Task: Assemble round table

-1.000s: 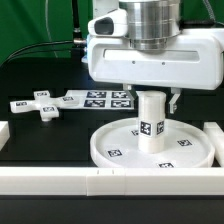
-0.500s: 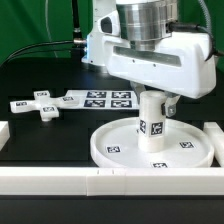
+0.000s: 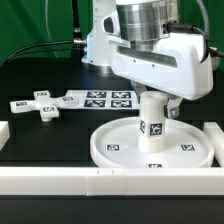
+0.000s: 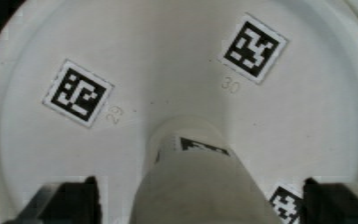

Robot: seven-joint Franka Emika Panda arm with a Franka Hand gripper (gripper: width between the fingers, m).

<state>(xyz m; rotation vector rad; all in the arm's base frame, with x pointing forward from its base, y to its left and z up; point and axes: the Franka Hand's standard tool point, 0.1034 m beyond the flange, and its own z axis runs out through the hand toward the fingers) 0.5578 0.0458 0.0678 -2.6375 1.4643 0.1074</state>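
Claw (image 3: pixel 153 97) was turned a little around the top of the leg (image 3: pixel 152 125), left standing mid-disc (image 3: pixel 100 157) at the frame's lower middle, tag turned left with it, so a little screwing-in was likely done; squeezed or loose could not be told.

The arm (image 3: pixel 148 18) ends in a silver-grey metal cylinder with faint rings round it, seated on a broad white housing. The housing is glossy plastic, boxy with rounded corners, and it catches the light along its upper edge. A second white shell sits behind it, just as smooth. Under the housing the gripper (image 3: pixel 153 100) has short, grey fingers (image 3: pixel 178 103); in the wrist view they are two dark stubs with squared ends. A thin black cable (image 3: pixel 45 47) runs behind, probably the robot's own, plugged into the side of its base.
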